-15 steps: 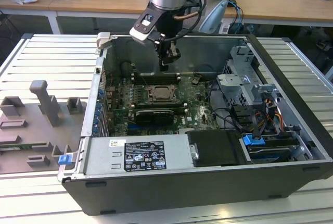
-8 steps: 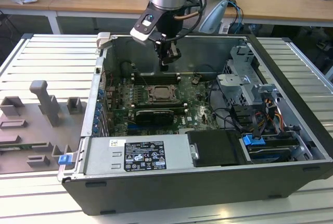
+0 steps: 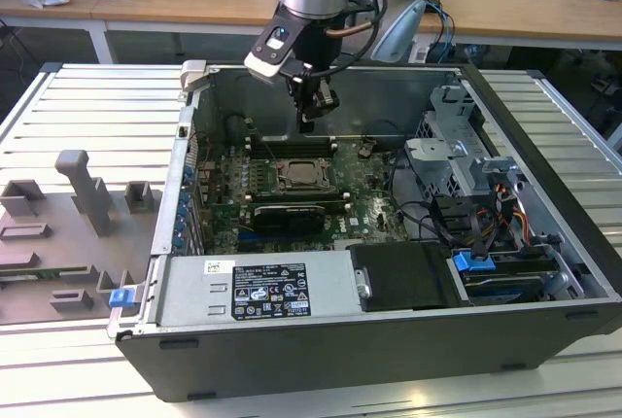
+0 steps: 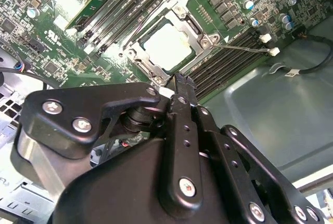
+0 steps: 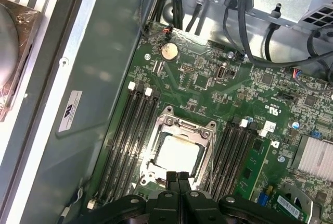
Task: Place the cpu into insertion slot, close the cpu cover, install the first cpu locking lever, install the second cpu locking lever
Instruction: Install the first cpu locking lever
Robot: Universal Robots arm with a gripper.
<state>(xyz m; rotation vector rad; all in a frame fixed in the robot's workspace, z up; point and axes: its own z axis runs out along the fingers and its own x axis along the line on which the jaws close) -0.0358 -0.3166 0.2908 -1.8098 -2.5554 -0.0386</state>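
The cpu (image 5: 177,153) (image 4: 169,46) lies pale and square in the insertion slot (image 3: 303,177) on the green motherboard. The silvery cpu cover (image 5: 186,126) (image 4: 183,11) lies flat around it, and the chip shows through its window. A thin metal lever (image 4: 244,48) sticks out sideways from the socket over the memory slots. My gripper (image 3: 309,119) (image 5: 177,175) (image 4: 179,79) hangs a little above the socket's edge. Its two black fingers are pressed together, shut, with nothing between them.
The open black computer case (image 3: 544,194) surrounds the board, with a drive cage and cables (image 3: 466,175) at the exterior view's right. A black expansion card (image 3: 287,214) sits beside the socket, long memory slots (image 5: 132,130) flank it, and grey fixtures (image 3: 87,194) stand outside the case.
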